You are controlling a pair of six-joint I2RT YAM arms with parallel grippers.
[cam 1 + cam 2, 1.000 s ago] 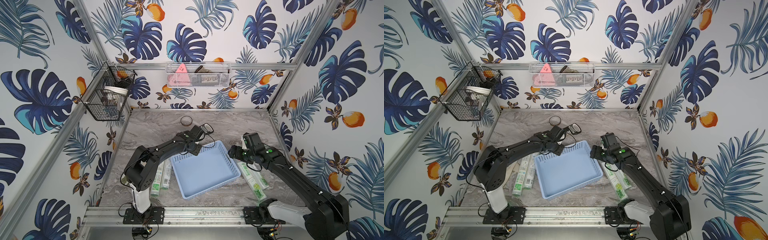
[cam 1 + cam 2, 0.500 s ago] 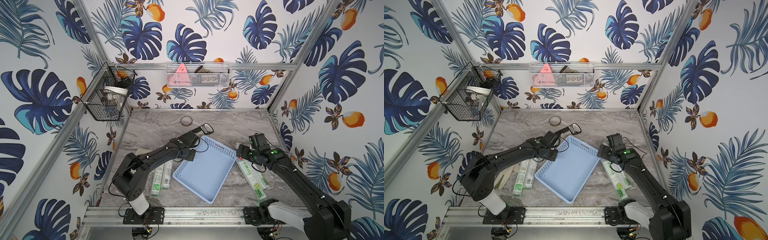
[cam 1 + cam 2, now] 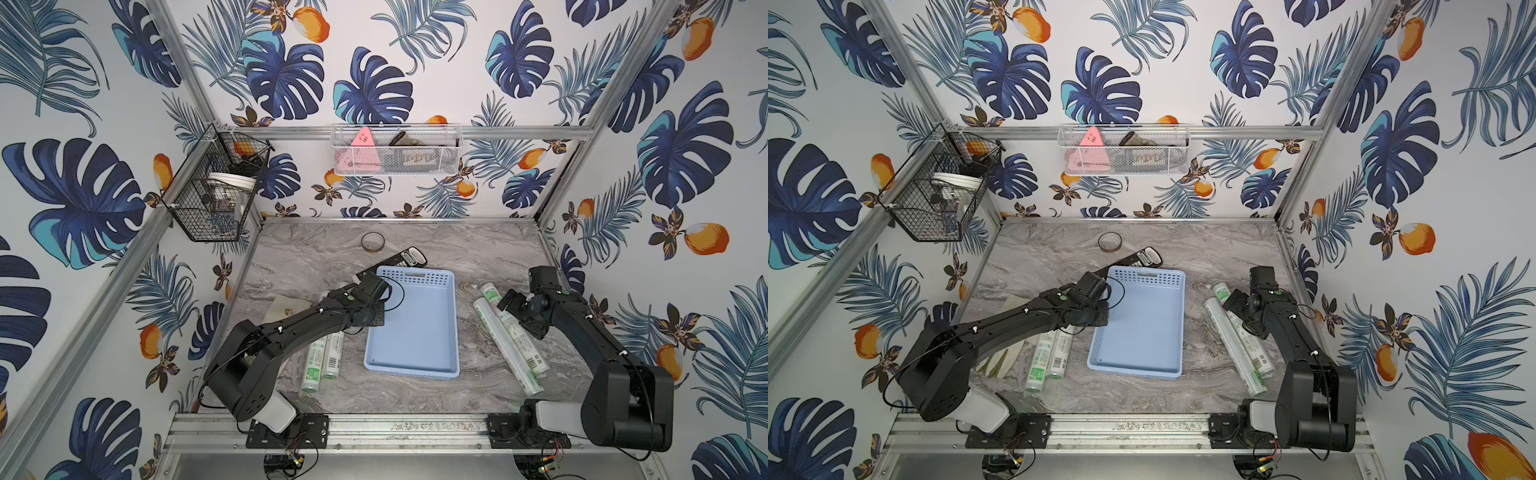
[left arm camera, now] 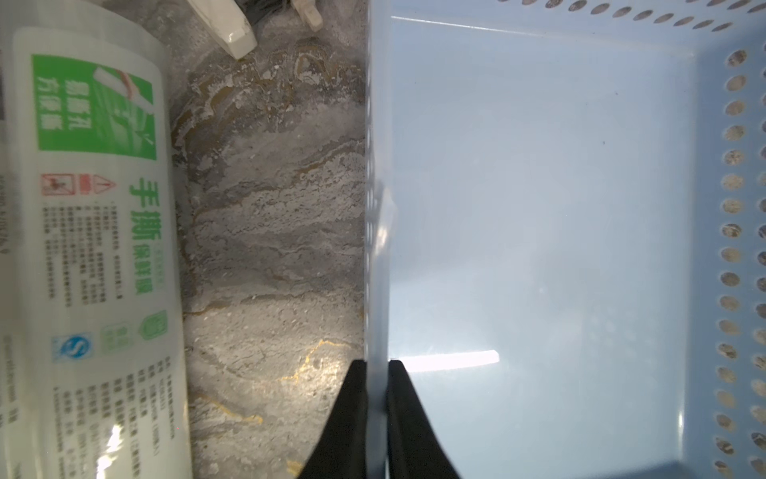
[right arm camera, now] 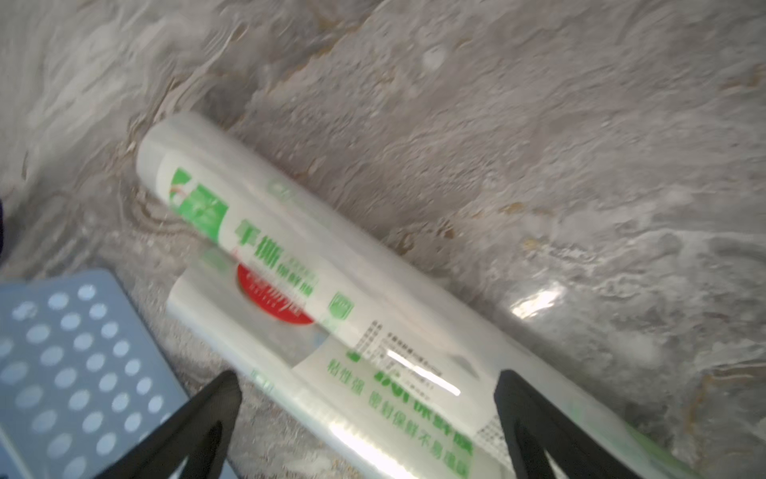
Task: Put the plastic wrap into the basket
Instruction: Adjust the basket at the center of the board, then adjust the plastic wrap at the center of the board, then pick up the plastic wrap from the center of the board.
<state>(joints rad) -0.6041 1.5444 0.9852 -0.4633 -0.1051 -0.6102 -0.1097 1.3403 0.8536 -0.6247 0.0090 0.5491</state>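
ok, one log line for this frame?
left gripper shut on basket wall | right gripper open over plastic wrap | basket empty

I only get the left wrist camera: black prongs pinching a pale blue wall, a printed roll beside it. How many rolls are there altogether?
Observer: Four: a near pair under the left arm, a far pair across the basket.
Operator: Any inside the basket?
Observer: None; in both top views its whole floor is bare.
Operator: And the second pincer?
Observer: The right pincer hangs open over the far pair.
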